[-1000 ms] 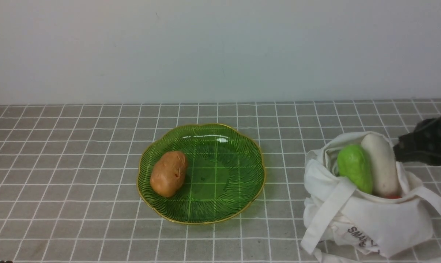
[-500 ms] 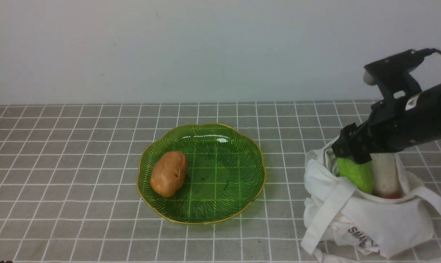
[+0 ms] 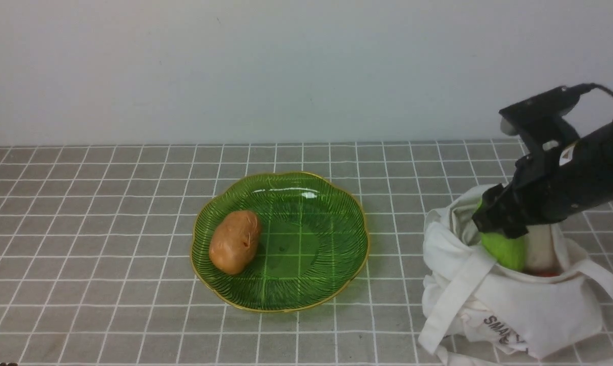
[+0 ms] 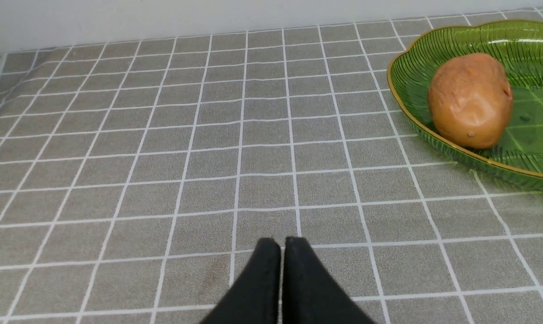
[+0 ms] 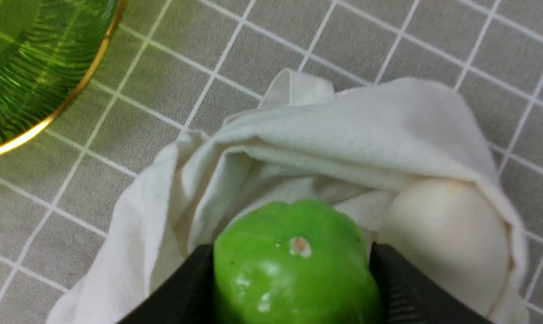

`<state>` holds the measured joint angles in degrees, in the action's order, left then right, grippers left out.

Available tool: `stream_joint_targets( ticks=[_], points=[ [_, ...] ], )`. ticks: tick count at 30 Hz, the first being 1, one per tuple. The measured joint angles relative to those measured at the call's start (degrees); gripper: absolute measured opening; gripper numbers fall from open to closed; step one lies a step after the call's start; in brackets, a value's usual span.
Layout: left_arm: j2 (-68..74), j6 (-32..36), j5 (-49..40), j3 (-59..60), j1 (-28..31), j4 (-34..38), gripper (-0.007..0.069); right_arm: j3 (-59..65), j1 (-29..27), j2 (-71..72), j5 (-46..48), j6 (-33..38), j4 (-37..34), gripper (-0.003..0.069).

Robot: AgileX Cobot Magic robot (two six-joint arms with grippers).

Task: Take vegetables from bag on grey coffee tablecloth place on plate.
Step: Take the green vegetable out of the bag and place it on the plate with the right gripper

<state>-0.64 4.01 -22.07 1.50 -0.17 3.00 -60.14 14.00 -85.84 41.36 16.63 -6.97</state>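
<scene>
Vegetables (image 3: pixel 507 251) are my business here, and I'd call this partway through: one is on the plate, while at least two are at the bag, one of them in my grip. Beneath it all I see the flat grey-brown tablecloth (image 3: pixel 133 254), ruled with thin white lines into small squares. Over on the right sits the soft white cloth bag (image 3: pixel 540 310), slumped and creased, its mouth open, its wide flat straps (image 3: pixel 459 300) trailing, black lettering (image 3: pixel 499 328) on the side. Near the middle lies the round translucent green plate (image 3: pixel 296 284), glossy, finely ribbed, with a scalloped gold rim and plenty of bare room.

Now the pieces themselves. The smooth white oblong radish (image 3: pixel 539 249) is inside the bag, against the cloth wall. The plump green tapered vegetable is in the bag's mouth, and my right gripper (image 5: pixel 291 254) has it — a finger pressed on each side of its shiny, rounded end. The lumpy brown potato (image 3: pixel 235 243) rests on the plate. My left gripper (image 4: pixel 282 252) has its fingertips drawn narrow, holding nothing. A scrap of something red (image 3: pixel 546 274) peeks out low in the bag; I can't tell what it is. Green one should go to the plate next, I judge, then the radish.
</scene>
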Motion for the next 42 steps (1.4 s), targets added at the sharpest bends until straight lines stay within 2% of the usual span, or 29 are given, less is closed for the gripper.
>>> stream_joint_targets(
  ticks=[8,12,13,14,15,17,18,20,22,23,24,25,31,42],
  points=[
    [0.0,0.0,0.0,0.0,0.0,0.0,-0.0005,0.0,0.0,11.66,-1.05,-0.16,1.14,0.0384],
    [0.0,0.0,0.0,0.0,0.0,0.0,-0.0005,0.0,0.0,17.05,-5.67,-0.19,-6.05,0.0384],
    [0.0,0.0,0.0,0.0,0.0,0.0,-0.0005,0.0,0.0,18.65,-8.29,0.79,-12.15,0.0384],
    [0.0,0.0,0.0,0.0,0.0,0.0,-0.0005,0.0,0.0,18.91,-8.48,1.33,-13.0,0.0384],
    [0.0,0.0,0.0,0.0,0.0,0.0,-0.0005,0.0,0.0,19.23,-9.17,4.25,-19.9,0.0384],
    [0.0,0.0,0.0,0.0,0.0,0.0,-0.0005,0.0,0.86,18.3,-8.05,11.36,-29.15,0.0384],
    [0.0,0.0,0.0,0.0,0.0,0.0,-0.0005,0.0,1.02,18.13,-7.88,12.11,-29.97,0.0384],
    [0.0,0.0,0.0,0.0,0.0,0.0,-0.0005,0.0,4.43,14.98,-5.82,22.43,-40.1,0.0384],
    [0.0,0.0,0.0,0.0,0.0,0.0,-0.0005,0.0,8.13,11.6,-5.23,29.57,-46.39,0.0384],
    [0.0,0.0,0.0,0.0,0.0,0.0,-0.0005,0.0,8.51,11.24,-5.3,30.19,-46.96,0.0384],
    [0.0,0.0,0.0,0.0,0.0,0.0,-0.0005,0.0,11.78,7.8,-6.26,34.67,-51.5,0.0384],
    [0.0,0.0,0.0,0.0,0.0,0.0,-0.0005,-0.05,13.07,6.2,-7.33,36.1,-53.29,0.0384],
    [0.0,0.0,0.0,0.0,0.0,0.0,-0.0005,-5.03,18.48,-6.97,-12.02,40.97,-57.9,0.0384],
    [0.0,0.0,0.0,0.0,0.0,0.0,-0.0005,-15.86,18.74,-25.62,-15.88,41.44,-58.25,0.0384]
  ],
)
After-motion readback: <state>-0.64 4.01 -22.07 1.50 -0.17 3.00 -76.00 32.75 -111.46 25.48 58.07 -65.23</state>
